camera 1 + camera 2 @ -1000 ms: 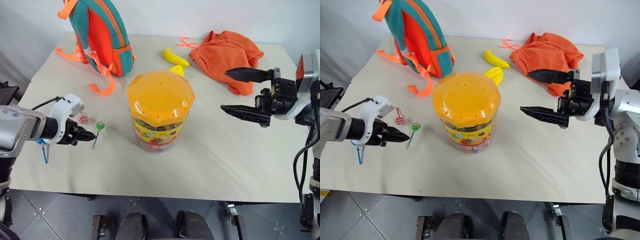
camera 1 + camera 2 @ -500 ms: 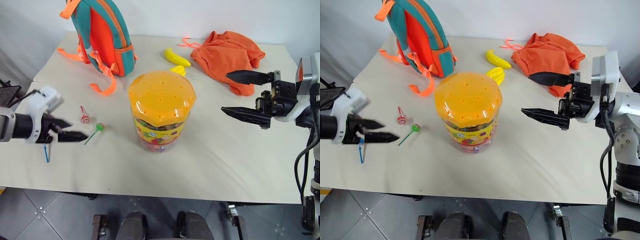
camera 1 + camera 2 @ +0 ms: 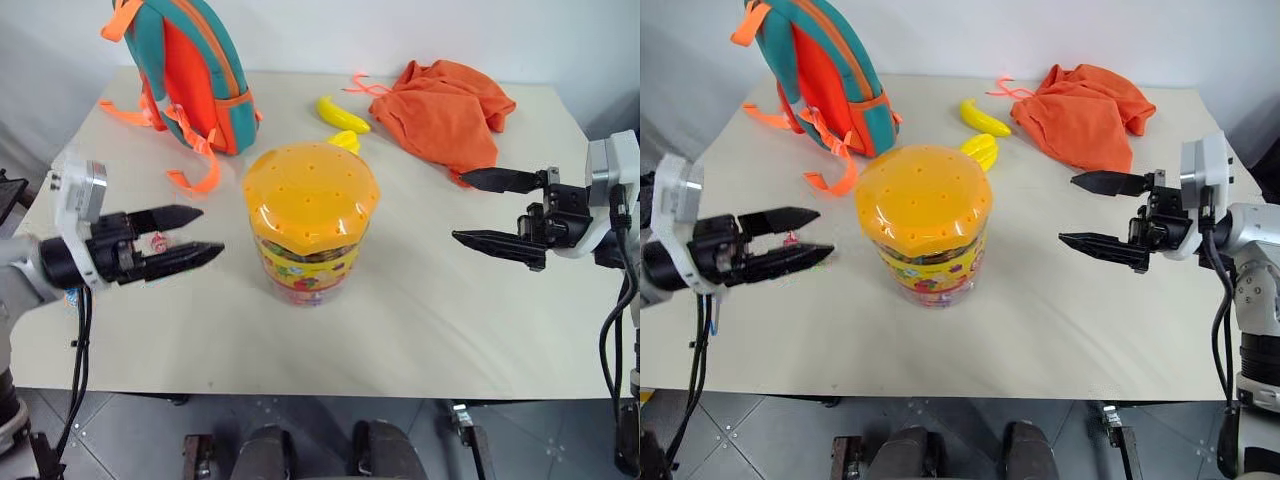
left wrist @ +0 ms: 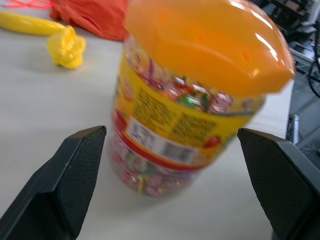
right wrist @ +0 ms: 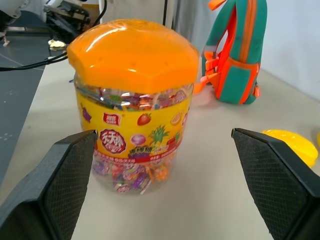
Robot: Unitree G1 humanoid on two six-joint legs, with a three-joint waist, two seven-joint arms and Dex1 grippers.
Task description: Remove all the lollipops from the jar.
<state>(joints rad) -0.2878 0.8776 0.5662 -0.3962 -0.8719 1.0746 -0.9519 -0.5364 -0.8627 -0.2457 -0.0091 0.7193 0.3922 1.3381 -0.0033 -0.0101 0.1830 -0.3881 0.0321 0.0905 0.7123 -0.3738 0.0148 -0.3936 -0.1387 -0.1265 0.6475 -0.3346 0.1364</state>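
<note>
Standing mid-table between both grippers, the wide clear plastic jar (image 3: 311, 225) wears a glossy yellow-orange scalloped lid dotted with holes and a bright candy label over wrapped sweets. Left gripper (image 3: 186, 235) and right gripper (image 3: 488, 208) each have black fingers spread wide, holding nothing, apart from the jar.
</note>
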